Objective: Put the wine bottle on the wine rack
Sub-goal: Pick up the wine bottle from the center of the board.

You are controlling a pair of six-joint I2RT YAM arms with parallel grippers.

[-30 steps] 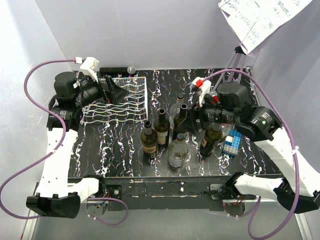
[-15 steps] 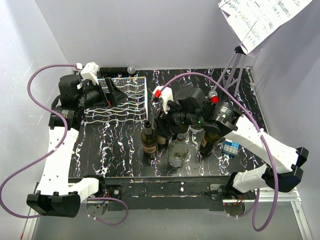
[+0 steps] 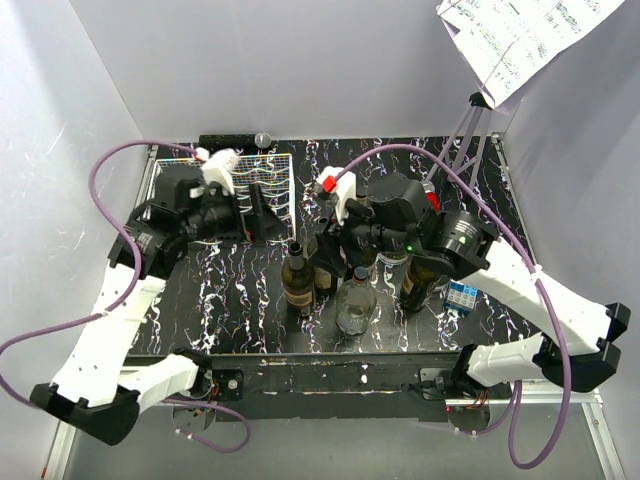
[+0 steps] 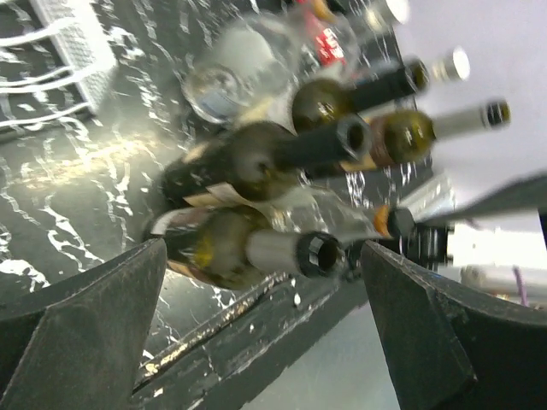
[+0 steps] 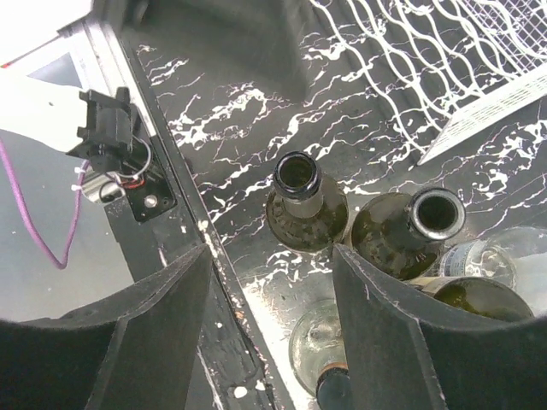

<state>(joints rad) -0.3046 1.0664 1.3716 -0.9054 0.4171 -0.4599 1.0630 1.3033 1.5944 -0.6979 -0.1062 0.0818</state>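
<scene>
The wine rack (image 3: 278, 172), a white wire grid with wavy rows, lies flat at the far left corner of the surface (image 3: 230, 290), and the left arm covers its near-left part. The wine bottles stand upright in a tight cluster at the middle of the surface, toward the near edge and apart from the rack. A dark wine bottle (image 3: 297, 278) with an open mouth stands at the cluster's left. A second dark bottle (image 3: 322, 268) is just beside it on the far side, a clear bottle (image 3: 354, 305) stands nearest the near edge, and a green bottle (image 3: 420, 282) is at the right. Other bottles behind these are largely hidden under the right arm. The right claw (image 5: 271, 256) hangs above the second dark bottle, fingers apart with nothing between them. The left claw (image 4: 265, 248) sits over the near-right part of the rack, spread wide and holding nothing, and faces the cluster; its wrist view is blurred. The surface is black with white marbled streaks, enclosed by pale walls on the left, far and right sides. A printed sheet (image 3: 520, 35) hangs above the far right corner. A blue block (image 3: 462, 293) lies just beside the green bottle, toward the right edge. Purple cables (image 3: 110, 190) loop over both arms.
</scene>
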